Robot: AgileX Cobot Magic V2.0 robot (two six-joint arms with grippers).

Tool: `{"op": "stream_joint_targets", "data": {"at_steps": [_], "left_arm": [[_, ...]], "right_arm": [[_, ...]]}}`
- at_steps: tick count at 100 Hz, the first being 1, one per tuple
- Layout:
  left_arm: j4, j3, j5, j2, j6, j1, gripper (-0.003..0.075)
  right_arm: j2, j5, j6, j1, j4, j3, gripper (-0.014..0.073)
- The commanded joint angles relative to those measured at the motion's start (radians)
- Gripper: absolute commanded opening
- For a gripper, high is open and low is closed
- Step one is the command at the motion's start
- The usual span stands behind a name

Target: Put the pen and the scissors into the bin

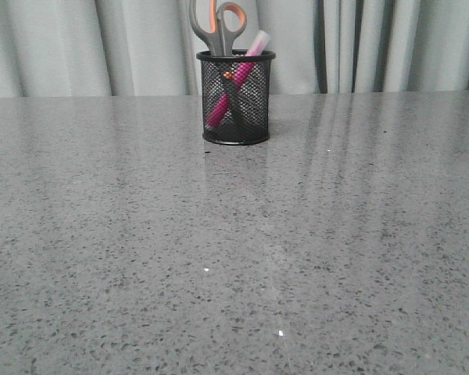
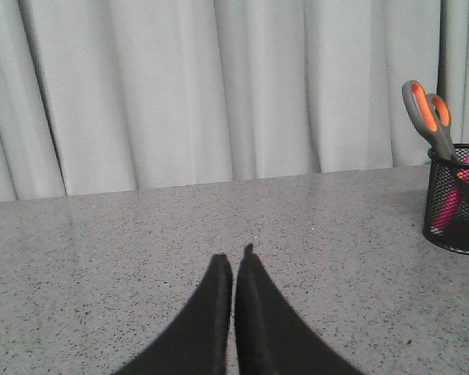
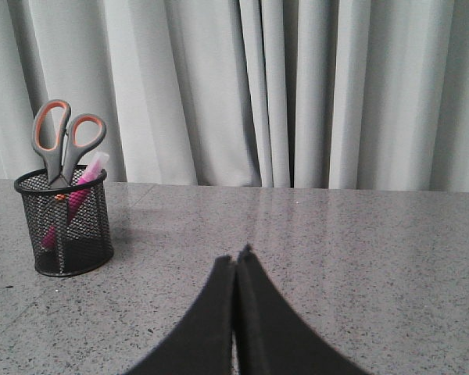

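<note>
Scissors (image 1: 216,27) and pen (image 1: 233,82) stand in bin (image 1: 235,56). Left gripper (image 2: 234,262) and right gripper (image 3: 235,259) pinched closed, empty, well clear. Task looks done; no further move needed.

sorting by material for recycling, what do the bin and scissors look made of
The bin looks like black-coated metal wire mesh: see-through lattice, solid rim. The scissors have matte grey handles with orange lining, probably plastic; the blades sit inside the mesh, too dark to judge.
</note>
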Motion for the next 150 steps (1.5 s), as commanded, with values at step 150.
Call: {"op": "stream_joint_targets", "data": {"at_steps": [150], "left_arm": [[1.705, 0.176, -0.269, -0.217, -1.791, -0.080, -0.0019]], "right_arm": [[0.005, -0.072, -0.007, -0.006, -0.006, -0.023, -0.0072]]}}
